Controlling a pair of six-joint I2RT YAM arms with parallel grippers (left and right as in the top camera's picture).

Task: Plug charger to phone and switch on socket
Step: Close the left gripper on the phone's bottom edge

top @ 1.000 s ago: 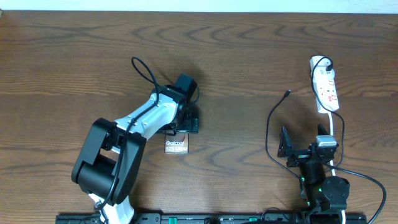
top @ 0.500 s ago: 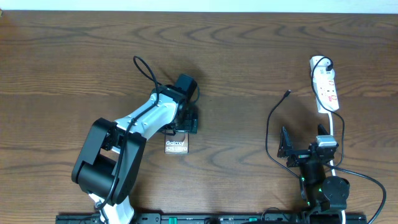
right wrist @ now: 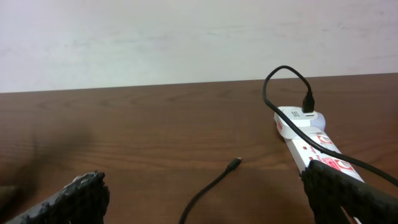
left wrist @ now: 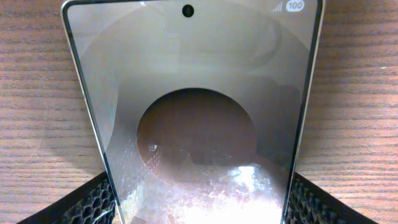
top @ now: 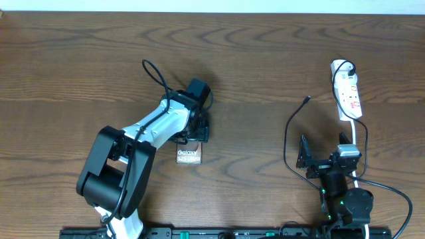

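The phone (top: 188, 157) lies flat on the table with white "Galaxy" lettering showing. My left gripper (top: 199, 131) sits over its far end. In the left wrist view the phone (left wrist: 193, 74) fills the frame, and the left gripper's (left wrist: 199, 202) fingers press on both long edges. The charger cable (top: 290, 133) curves across the table at the right, its connector tip (top: 306, 99) lying loose; the tip also shows in the right wrist view (right wrist: 234, 162). The socket strip (top: 348, 93) lies at the far right. My right gripper (top: 324, 153) is open and empty beside the cable.
The charger's other end is plugged into the far end of the strip (right wrist: 309, 102). The strip's white cord (top: 362, 143) runs back beside the right arm. A black cable loop (top: 154, 74) rises from the left arm.
The left gripper's fingers have narrowed slightly onto the phone's end. The phone, the cable and the right arm have not moved.
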